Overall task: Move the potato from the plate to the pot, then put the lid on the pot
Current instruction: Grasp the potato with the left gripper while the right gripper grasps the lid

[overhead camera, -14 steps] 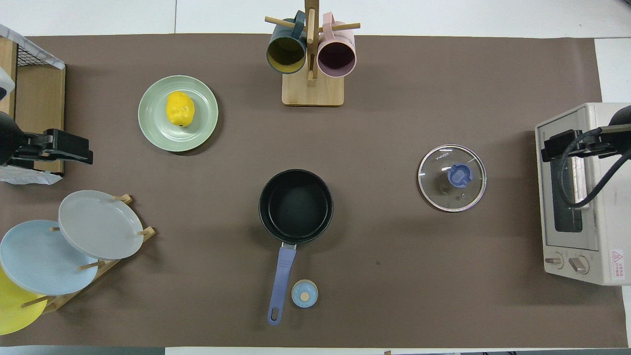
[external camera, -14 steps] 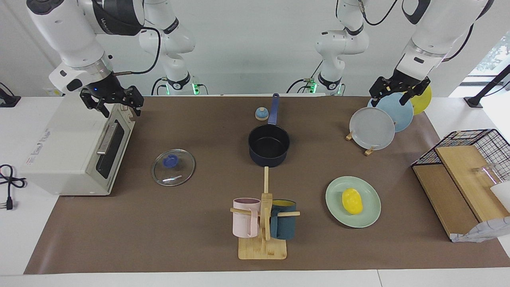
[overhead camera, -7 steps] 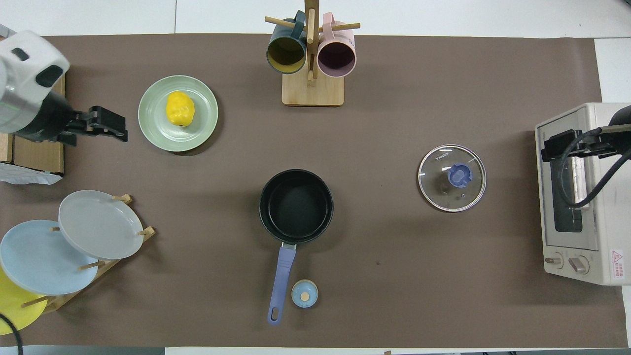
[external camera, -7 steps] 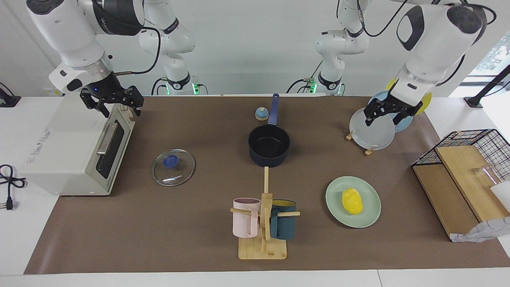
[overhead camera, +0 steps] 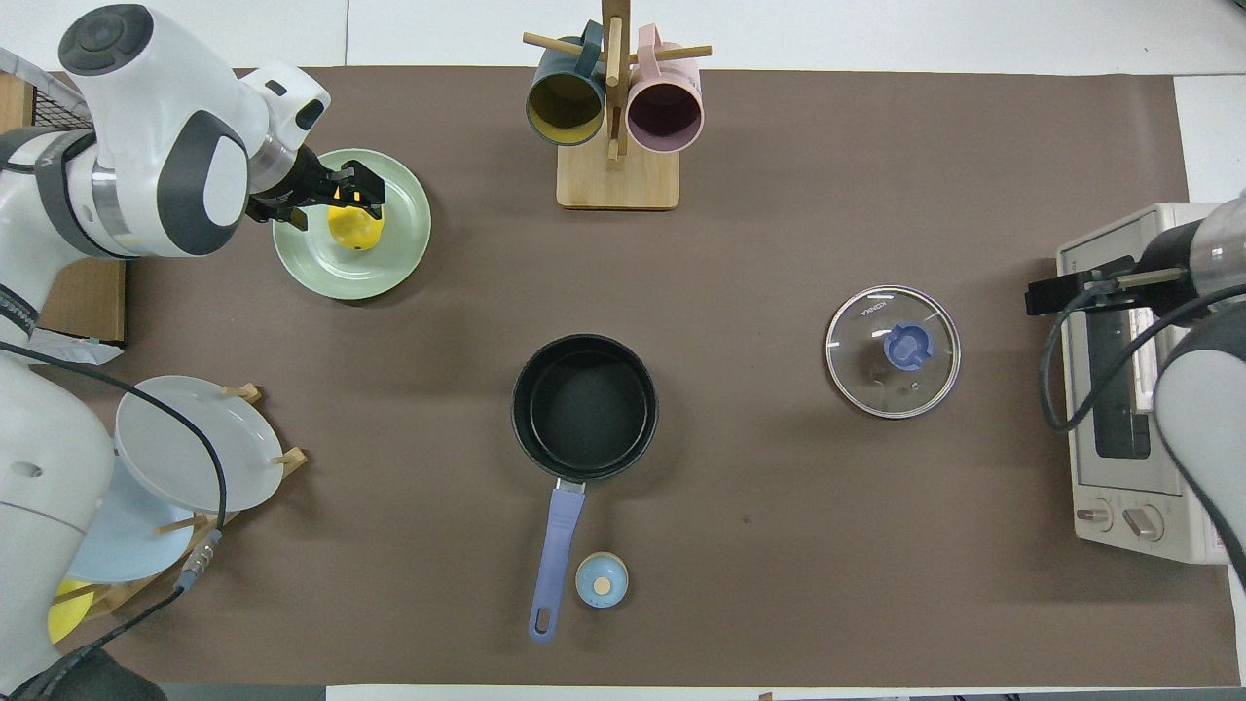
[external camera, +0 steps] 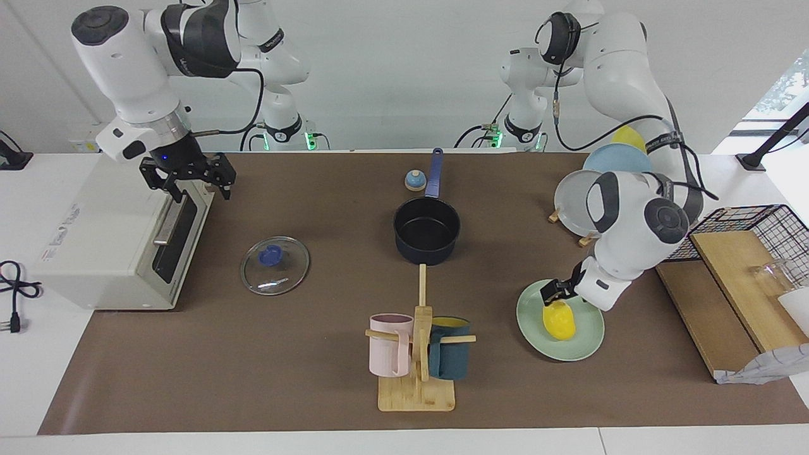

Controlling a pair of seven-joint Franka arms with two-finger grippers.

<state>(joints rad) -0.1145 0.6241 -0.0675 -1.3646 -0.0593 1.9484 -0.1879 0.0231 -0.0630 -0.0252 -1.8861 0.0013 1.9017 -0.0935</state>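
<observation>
The yellow potato (external camera: 561, 322) (overhead camera: 355, 226) lies on the pale green plate (external camera: 584, 344) (overhead camera: 401, 243) toward the left arm's end of the table. My left gripper (external camera: 556, 296) (overhead camera: 355, 188) hangs just over the potato, open, with its fingertips on either side of the potato's top. Mid-table stands the dark blue pot (external camera: 426, 230) (overhead camera: 584, 407), with nothing in it and its handle pointing toward the robots. The glass lid (external camera: 275, 265) (overhead camera: 893, 350) lies flat between the pot and the toaster oven. My right gripper (external camera: 188, 177) (overhead camera: 1051, 292) waits open over the oven's top front edge.
A white toaster oven (external camera: 107, 234) sits at the right arm's end. A mug tree (external camera: 417, 354) with two mugs stands farther from the robots than the pot. A small blue bell (external camera: 414, 181) sits beside the pot handle. A plate rack (external camera: 572, 202) and a wire basket (external camera: 752, 221) flank the left arm.
The left arm has swung from high up near the wire basket down to the green plate, so its gripper now hangs over the potato. The right gripper has shifted slightly toward the table's middle.
</observation>
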